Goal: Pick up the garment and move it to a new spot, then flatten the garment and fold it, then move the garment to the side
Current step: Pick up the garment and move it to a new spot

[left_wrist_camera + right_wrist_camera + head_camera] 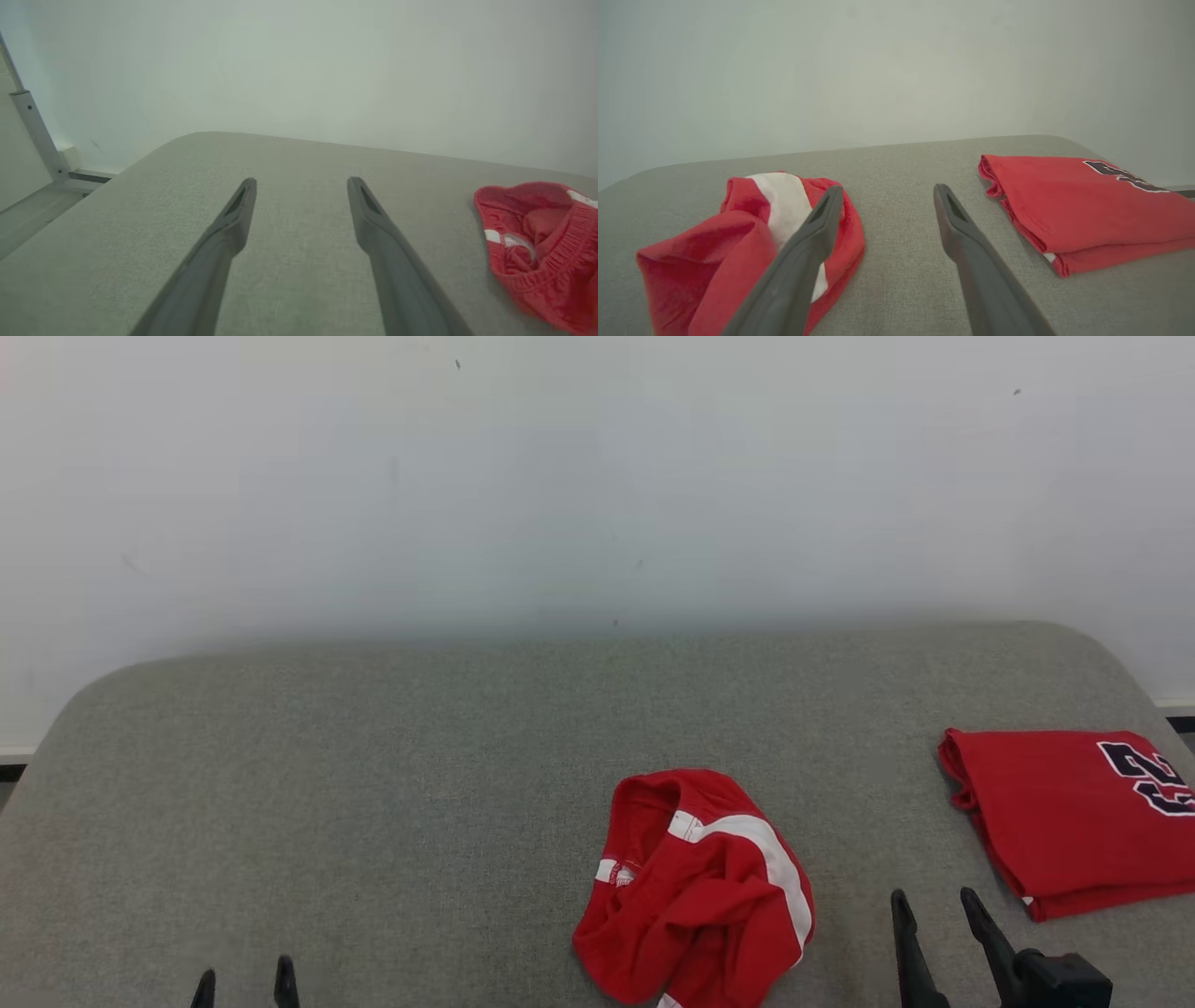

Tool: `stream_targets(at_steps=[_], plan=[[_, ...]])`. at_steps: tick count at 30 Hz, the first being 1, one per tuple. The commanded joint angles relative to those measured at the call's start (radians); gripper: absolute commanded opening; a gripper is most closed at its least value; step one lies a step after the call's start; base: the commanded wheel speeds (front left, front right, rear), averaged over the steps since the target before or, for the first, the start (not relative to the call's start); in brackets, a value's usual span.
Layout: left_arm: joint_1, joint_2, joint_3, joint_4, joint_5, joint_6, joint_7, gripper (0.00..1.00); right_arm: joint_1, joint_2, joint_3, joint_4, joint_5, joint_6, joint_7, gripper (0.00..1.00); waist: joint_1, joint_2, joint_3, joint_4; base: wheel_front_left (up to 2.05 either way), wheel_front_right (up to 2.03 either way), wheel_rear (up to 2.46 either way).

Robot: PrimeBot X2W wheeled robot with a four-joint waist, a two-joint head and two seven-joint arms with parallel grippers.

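A crumpled red garment [695, 887] with a white stripe and an elastic waistband lies in a heap near the front middle of the grey table [373, 784]. It shows at the right edge of the left wrist view [537, 247] and at the left of the right wrist view [738, 242]. My left gripper [245, 980] is open at the lower left, well left of the heap, with nothing between its fingers [233, 219]. My right gripper [934, 901] is open just right of the heap, above bare cloth between the two red pieces.
A folded red shirt [1074, 817] with dark lettering lies at the table's right side, also in the right wrist view [1083, 205]. A pale wall [597, 476] stands behind the table. A metal frame post [37, 135] rises past the table's left end.
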Motion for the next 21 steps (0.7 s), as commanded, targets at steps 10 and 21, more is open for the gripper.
stream_targets(at_steps=[10,21], plan=[[0.033,0.052,-0.018,0.134,0.04,-0.046,0.012,1.0,0.021,0.001,0.006,0.054,-0.031,-0.002,0.023,1.0,0.0001,0.0001,0.011,-0.007,0.0,0.0,0.0],[0.067,0.025,0.093,0.027,0.032,-0.085,-0.003,1.0,0.024,0.001,0.005,0.004,-0.035,-0.002,0.046,1.0,0.0001,0.0001,0.017,0.007,0.0,0.0,0.0]])
